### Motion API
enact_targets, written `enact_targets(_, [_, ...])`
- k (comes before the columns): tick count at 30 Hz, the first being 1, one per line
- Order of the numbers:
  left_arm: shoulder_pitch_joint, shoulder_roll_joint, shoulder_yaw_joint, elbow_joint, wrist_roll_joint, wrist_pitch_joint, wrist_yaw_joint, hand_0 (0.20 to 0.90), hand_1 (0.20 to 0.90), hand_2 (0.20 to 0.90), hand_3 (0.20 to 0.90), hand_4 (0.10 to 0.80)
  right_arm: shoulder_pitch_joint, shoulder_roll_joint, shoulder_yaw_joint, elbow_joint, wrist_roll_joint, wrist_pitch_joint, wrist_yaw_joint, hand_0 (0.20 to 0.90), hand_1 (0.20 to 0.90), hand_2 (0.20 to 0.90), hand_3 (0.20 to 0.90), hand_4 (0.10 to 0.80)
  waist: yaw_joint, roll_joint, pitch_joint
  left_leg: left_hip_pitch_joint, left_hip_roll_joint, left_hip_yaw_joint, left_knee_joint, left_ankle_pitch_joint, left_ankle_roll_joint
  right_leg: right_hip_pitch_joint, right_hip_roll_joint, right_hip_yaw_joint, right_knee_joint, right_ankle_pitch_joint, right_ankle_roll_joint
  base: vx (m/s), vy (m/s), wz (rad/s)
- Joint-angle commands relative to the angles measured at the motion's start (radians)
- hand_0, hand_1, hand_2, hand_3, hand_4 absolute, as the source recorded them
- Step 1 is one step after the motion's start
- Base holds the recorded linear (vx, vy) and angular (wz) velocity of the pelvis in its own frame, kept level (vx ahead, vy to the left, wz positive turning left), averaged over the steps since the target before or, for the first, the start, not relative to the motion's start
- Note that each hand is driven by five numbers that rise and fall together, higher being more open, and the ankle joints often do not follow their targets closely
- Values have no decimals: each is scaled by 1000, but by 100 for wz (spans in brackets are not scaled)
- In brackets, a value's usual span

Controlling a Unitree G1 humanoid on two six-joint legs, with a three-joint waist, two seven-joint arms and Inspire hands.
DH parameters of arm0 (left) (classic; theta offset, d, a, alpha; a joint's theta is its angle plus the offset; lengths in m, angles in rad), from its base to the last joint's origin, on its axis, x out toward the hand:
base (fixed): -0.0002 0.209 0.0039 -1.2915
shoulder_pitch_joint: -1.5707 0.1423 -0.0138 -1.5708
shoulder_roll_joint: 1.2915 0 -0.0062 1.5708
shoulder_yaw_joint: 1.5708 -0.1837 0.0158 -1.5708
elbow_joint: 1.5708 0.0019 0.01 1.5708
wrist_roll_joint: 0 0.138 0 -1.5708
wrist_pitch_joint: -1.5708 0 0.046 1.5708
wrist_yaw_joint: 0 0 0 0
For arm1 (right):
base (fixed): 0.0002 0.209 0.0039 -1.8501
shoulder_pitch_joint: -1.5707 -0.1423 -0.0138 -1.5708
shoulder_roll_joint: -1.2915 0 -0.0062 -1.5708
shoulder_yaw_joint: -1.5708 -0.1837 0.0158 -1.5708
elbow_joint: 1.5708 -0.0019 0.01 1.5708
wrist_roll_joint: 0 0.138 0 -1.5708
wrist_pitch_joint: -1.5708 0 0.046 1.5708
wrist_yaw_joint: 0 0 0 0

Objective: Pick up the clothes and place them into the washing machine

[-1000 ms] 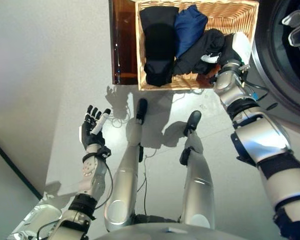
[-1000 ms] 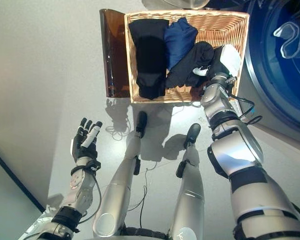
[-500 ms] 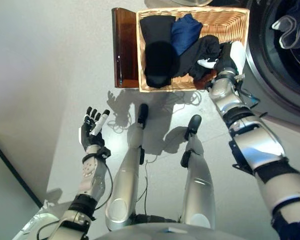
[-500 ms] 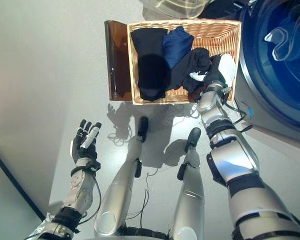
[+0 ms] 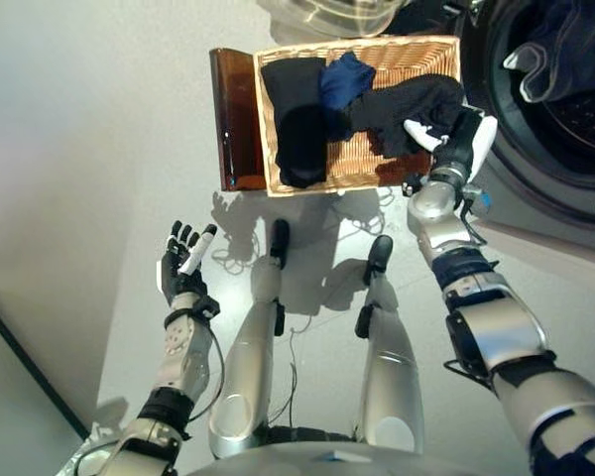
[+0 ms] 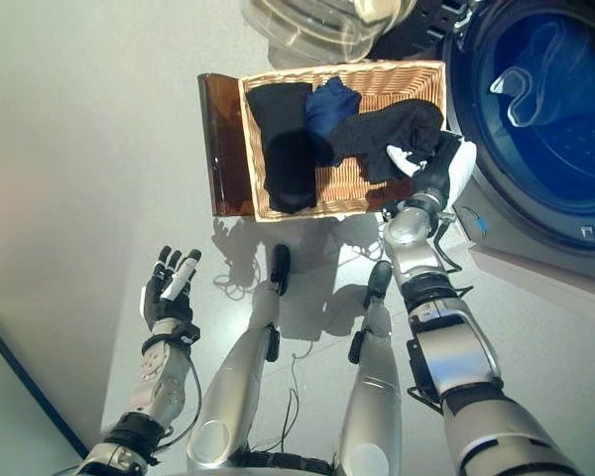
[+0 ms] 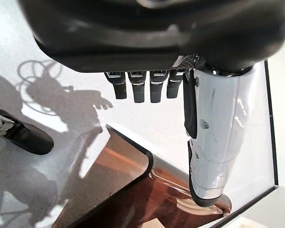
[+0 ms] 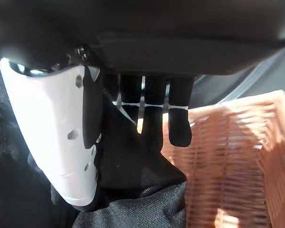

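- Three garments lie in the wicker basket at 12 o'clock: a black one on its left, a blue one in the middle, a black garment on the right.
- The right hand is at the basket's right end, thumb and fingers pinching a fold of that black garment, though the hold looks shallow.
- The washing machine stands open at 2 o'clock with a dark cloth inside.
- The left hand hangs at 8 o'clock, fingers spread, holding nothing.
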Motion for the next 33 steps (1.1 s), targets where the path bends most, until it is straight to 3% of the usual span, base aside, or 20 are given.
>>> enact_targets(1, [44, 9, 12, -28, 13, -60, 18, 900, 900, 900, 900, 800, -25, -62, -55, -159, 2, -129, -83, 200, 200, 200, 200, 300, -13, 50, -21, 36, -19, 44, -8, -73, -49, 36, -3, 27, 34, -86, -2, 9, 11, -5])
enact_targets(18, [65, 30, -14, -8, 8, -60, -11, 900, 900, 900, 900, 800, -123, -206, -201, -60, 246, -231, -143, 200, 200, 200, 200, 300, -16, 89, -63, 62, -25, 79, 1, -92, -47, 44, -4, 64, 36, -97, -3, 3, -5, -4])
enact_targets(27, [71, 31, -31, 13, -8, -52, -34, 900, 900, 900, 900, 800, -209, -299, -227, 48, 375, -264, -142, 200, 200, 200, 200, 300, -16, 117, -81, 79, -25, 93, -3, -99, -49, 49, -4, 77, 35, -102, -2, 3, -10, -8])
enact_targets(33, [78, 42, -34, 19, -24, -48, -53, 900, 900, 900, 900, 800, -313, -414, -188, 141, 477, -256, -94, 200, 200, 200, 200, 300, -16, 135, -102, 92, -27, 106, -7, -103, -52, 51, -4, 89, 37, -106, 0, 0, 0, 0])
